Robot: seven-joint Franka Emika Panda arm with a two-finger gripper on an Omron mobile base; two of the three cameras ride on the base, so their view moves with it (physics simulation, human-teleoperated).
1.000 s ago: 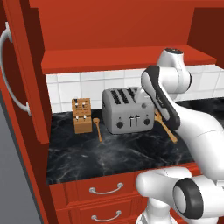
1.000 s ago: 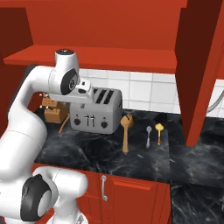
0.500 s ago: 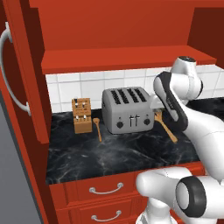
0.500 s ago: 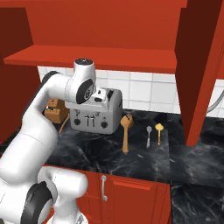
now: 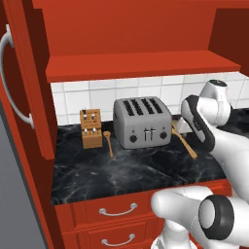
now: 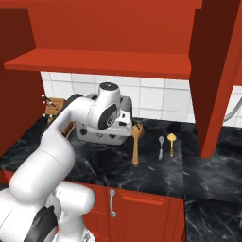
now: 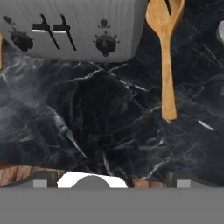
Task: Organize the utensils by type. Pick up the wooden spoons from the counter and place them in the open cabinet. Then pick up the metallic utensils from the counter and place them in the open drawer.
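Black marble counter (image 7: pixel 109 122): gripper (image 6: pixel 126 119) spread empty, hovering above wooden spoon (image 7: pixel 165 57) beside toaster (image 7: pixel 74 26); likely approaching first pickup, needing descent over handle.

This is a kitchen in a home. A black marble surface (image 5: pixel 121 172) stands on red cabinet fronts (image 6: pixel 151 212) with silver pulls, and white tiles (image 5: pixel 160 92) cover the wall behind it. On the surface stand a silver toaster (image 5: pixel 142 122) and a wooden knife block (image 5: pixel 91 128). Above hangs a red wall cabinet (image 5: pixel 141 63). Wooden spoons (image 6: pixel 136 144) lie near the toaster.
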